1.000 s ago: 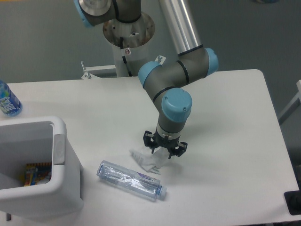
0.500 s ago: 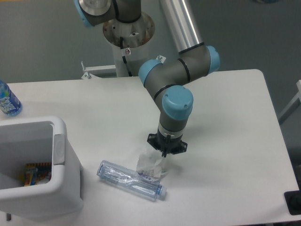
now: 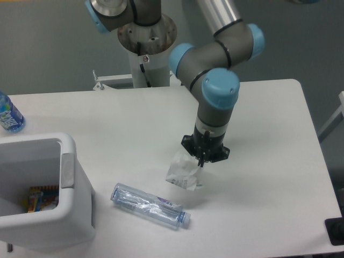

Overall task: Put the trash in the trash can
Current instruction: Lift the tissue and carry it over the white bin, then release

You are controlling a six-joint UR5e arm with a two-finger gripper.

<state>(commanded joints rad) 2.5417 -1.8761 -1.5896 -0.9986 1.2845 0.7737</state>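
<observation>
My gripper (image 3: 202,159) is shut on the top edge of the crumpled white paper wad (image 3: 184,173), which hangs below it, lifted off the table. The crushed clear plastic bottle (image 3: 150,206) with a pale label lies on the table in front of and to the left of the wad. The white trash can (image 3: 40,192) stands at the front left, well to the left of my gripper, with a grey panel on its right rim and some coloured items inside.
An uncrushed bottle with a bright blue label (image 3: 8,115) stands at the table's left edge behind the trash can. The robot's base column (image 3: 146,45) rises at the back of the white table (image 3: 269,134).
The gripper closed on the paper wad, then lifted it off the table and moved up and to the right. The crushed bottle and the trash can have not moved.
</observation>
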